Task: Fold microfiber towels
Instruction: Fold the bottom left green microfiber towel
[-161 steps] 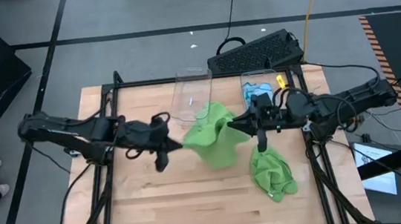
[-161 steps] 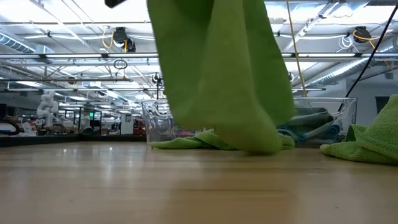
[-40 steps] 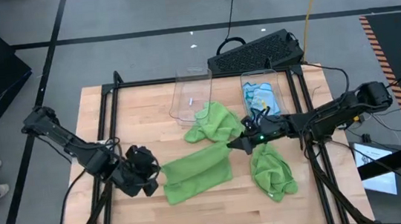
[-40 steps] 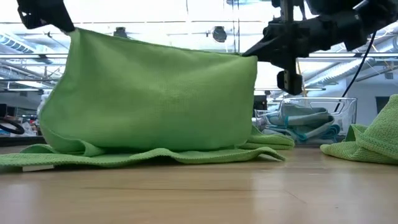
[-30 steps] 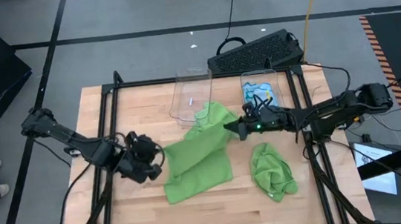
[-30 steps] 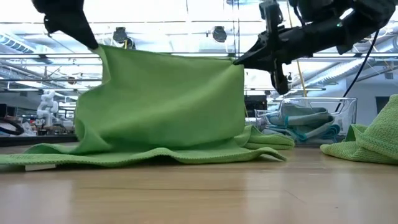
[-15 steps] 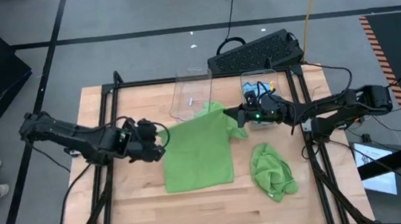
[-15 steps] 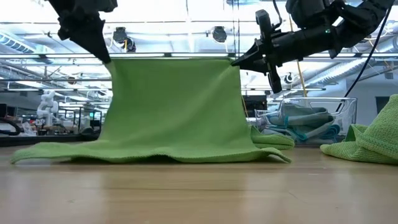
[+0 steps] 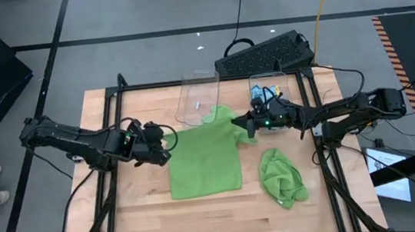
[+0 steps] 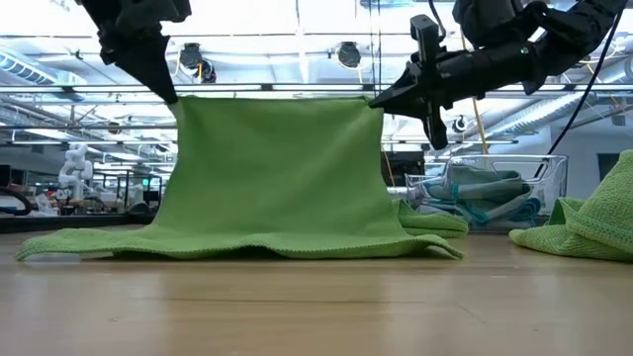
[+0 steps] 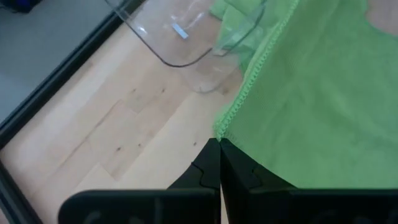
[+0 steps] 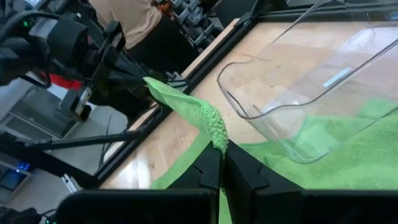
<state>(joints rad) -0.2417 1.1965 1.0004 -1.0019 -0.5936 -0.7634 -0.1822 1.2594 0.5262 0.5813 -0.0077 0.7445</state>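
Observation:
A lime green towel is held up by its two far corners, its top edge straight between my grippers; its near part lies spread on the table. My left gripper is shut on the towel's far left corner, and it also shows in the low view. My right gripper is shut on the far right corner, and it also shows in the low view. A crumpled green towel lies at the right. Another green towel lies behind the held one. My left gripper pinches the towel's far left corner between its two shut fingers, coming slanting down from the table's left. The corner is lifted and the hem runs taut away from it. My right gripper pinches the towel's far right corner between its two shut fingers, coming roughly level from the table's right. The corner bunches up above the fingertips and is lifted clear of the table.
A clear plastic bin stands upright at the far middle. A second clear bin to its right holds light blue towels. A black keyboard sits beyond the table's far edge. Bare wood lies near the front edge.
Both grippers have gone toward the table's far edge with the towel's corners, the left one farther. The towel, folded over itself a second ago, has opened out; its top edge is drawn straight while its near edge has stayed on the table.

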